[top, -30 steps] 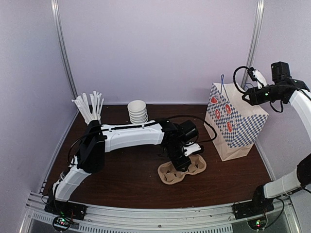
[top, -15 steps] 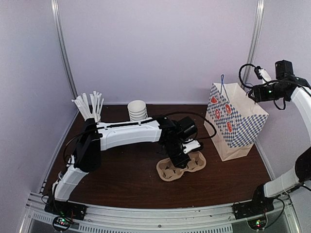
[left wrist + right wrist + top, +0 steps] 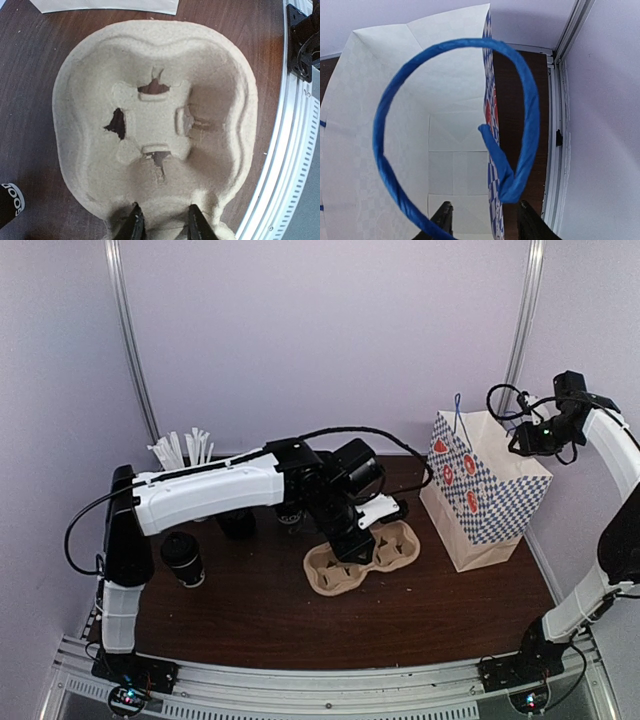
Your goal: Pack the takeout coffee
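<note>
The takeout coffee (image 3: 183,560), a small cup with a black dome lid, stands at the left of the table; a sliver of black cup (image 3: 9,200) shows in the left wrist view. My left gripper (image 3: 352,538) is shut on the narrow middle of the brown pulp cup carrier (image 3: 365,552). In the wrist view its jaws (image 3: 165,226) pinch the middle of the carrier (image 3: 150,125), whose wells are empty. My right gripper (image 3: 522,440) is open above the blue-checked paper bag (image 3: 485,490). The bag's blue handle loop (image 3: 530,110) hangs between its fingers (image 3: 484,222).
A white cup of white sticks (image 3: 185,452) stands at the back left. Another dark cup (image 3: 238,524) is partly hidden behind my left arm. The bag's white inside (image 3: 450,165) is empty. A metal rail (image 3: 285,165) runs along the table's edge.
My left gripper has pulled the carrier back and to the left, and the arm has risen, uncovering the black-lidded cup. My right gripper has shifted slightly over the bag's top.
</note>
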Robot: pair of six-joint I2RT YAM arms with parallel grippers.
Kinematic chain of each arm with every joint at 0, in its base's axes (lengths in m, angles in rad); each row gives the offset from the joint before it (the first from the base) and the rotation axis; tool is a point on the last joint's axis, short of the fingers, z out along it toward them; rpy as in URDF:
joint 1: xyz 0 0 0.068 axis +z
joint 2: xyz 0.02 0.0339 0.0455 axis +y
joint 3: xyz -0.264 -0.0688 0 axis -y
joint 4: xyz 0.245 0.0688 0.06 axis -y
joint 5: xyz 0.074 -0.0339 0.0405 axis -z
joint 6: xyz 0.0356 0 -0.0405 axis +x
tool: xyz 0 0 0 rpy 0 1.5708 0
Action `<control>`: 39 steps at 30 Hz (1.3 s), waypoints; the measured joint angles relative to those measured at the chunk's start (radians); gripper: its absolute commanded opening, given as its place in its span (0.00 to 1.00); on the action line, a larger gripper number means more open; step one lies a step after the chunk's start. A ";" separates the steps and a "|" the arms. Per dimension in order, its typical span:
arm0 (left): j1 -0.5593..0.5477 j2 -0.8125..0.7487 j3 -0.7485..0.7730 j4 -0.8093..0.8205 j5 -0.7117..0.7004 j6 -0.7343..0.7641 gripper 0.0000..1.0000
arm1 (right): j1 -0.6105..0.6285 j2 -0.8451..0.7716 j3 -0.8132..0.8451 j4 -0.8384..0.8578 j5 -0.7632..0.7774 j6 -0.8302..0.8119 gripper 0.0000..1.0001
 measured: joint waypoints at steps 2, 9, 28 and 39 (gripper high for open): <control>0.001 -0.038 -0.035 -0.006 0.000 0.000 0.26 | 0.000 0.017 0.017 -0.003 -0.005 -0.006 0.20; 0.013 -0.177 -0.094 -0.049 -0.014 0.031 0.26 | 0.000 0.094 0.095 -0.034 -0.148 -0.037 0.00; 0.143 -0.541 0.018 -0.229 -0.213 0.109 0.28 | 0.460 0.053 0.197 -0.269 -0.525 -0.177 0.00; 0.147 -0.632 0.161 -0.273 -0.184 0.113 0.28 | 0.726 0.216 0.403 -0.377 -0.626 -0.225 0.00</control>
